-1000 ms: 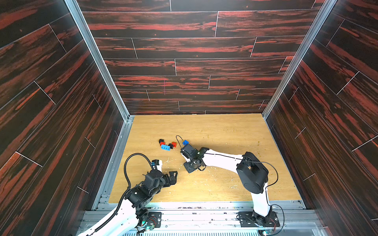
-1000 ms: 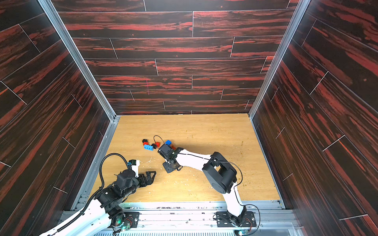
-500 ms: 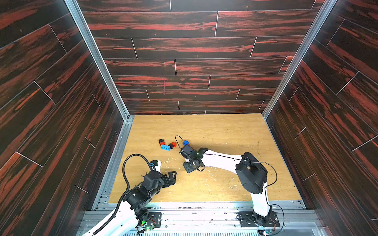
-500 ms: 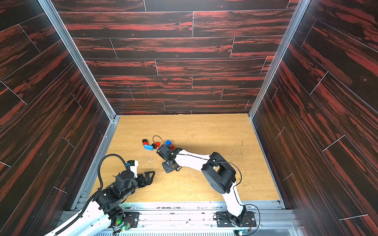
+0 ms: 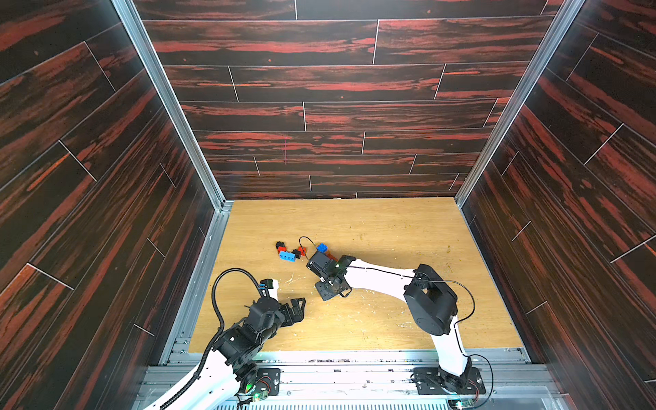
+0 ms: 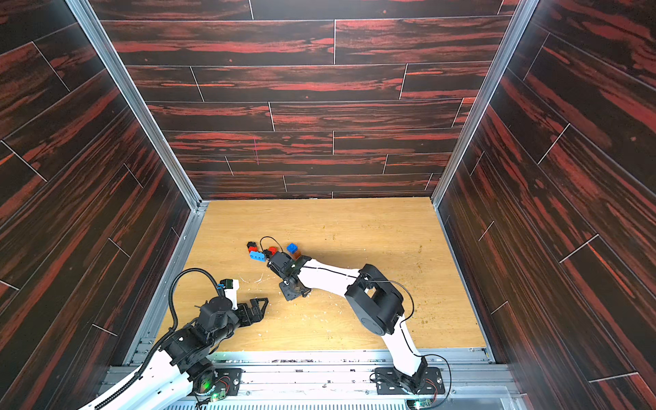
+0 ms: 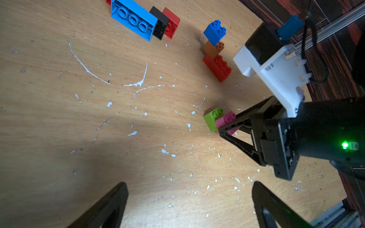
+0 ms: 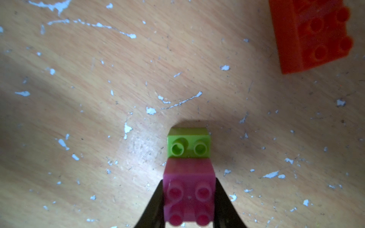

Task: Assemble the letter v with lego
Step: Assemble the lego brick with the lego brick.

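Note:
My right gripper [image 8: 189, 189] is shut on a pink square lego brick [image 8: 189, 195]. A green brick [image 8: 188, 146] is stuck to the pink one, offset ahead of it, low at the wooden table. Both also show in the left wrist view, the green brick [image 7: 213, 118] beside the pink brick [image 7: 227, 118]. In both top views the right gripper [image 5: 328, 293] [image 6: 293, 293] hides them. My left gripper [image 7: 189, 187] is open over bare wood, near the front left [image 5: 298, 309]. A blue brick [image 7: 215, 31], an orange brick [image 7: 213, 48] and a long red brick [image 7: 217, 68] form a stepped stack.
A long light-blue brick [image 7: 132, 19] lies on its side with a black brick [image 7: 160, 22] and a small red brick [image 7: 171, 22] against it, left of the stack [image 5: 287, 256]. Dark walls close in three sides. White scuffs mark the table [image 5: 355, 319].

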`<state>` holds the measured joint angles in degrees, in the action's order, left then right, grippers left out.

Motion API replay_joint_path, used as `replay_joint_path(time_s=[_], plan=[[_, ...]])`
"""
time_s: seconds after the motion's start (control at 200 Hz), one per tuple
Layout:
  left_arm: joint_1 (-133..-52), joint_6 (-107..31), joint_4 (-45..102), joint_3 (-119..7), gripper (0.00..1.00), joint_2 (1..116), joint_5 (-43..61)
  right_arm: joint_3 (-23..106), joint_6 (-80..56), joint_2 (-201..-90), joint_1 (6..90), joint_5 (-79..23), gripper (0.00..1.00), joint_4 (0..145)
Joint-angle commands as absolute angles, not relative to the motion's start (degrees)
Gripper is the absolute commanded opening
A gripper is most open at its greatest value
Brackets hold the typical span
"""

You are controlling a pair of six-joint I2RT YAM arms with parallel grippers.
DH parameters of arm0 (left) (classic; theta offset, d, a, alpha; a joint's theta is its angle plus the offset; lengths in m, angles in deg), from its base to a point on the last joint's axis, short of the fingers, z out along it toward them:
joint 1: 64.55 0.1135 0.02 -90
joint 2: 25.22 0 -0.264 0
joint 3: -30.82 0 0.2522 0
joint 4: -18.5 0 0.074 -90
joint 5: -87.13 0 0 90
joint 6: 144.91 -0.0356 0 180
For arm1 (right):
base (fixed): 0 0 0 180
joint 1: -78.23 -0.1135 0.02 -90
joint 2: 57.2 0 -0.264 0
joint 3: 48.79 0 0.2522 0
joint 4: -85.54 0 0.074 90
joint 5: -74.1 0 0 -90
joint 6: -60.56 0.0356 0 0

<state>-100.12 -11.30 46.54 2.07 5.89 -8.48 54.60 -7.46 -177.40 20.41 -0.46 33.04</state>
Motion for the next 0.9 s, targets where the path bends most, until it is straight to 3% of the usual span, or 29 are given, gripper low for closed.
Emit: replay_joint_path(time_s=[0.0, 0.105, 0.261, 0.371, 0.696, 0.897], plan=[[-99.94, -11.14, 47.92, 2.47, 1.00, 5.52, -9.64, 53.54, -6.50, -182.09, 19.88, 1.59, 0.16, 27.71], [-99.92, -11.14, 47.95, 2.47, 1.00, 5.45, -9.66, 54.01, -6.31, -181.86, 19.61, 2.12, 0.21, 28.45], [-99.93, -11.23, 48.71, 2.14, 1.00, 5.08, -9.76, 52.38, -6.83, -178.89, 19.61, 1.69, 0.59, 33.79], [-99.85, -11.18, 49.52, 1.94, 1.00, 4.21, -9.92, 50.16, -6.98, -175.90, 19.62, 2.02, 0.73, 38.25], [-99.96, -11.06, 50.50, 2.12, 1.00, 2.96, -10.62, 41.50, -8.95, -172.66, 19.61, 1.65, 0.74, 49.77], [-99.95, -11.01, 50.20, 2.37, 1.00, 3.30, -10.87, 35.51, -10.78, -172.05, 19.44, 2.60, 0.67, 56.42]])
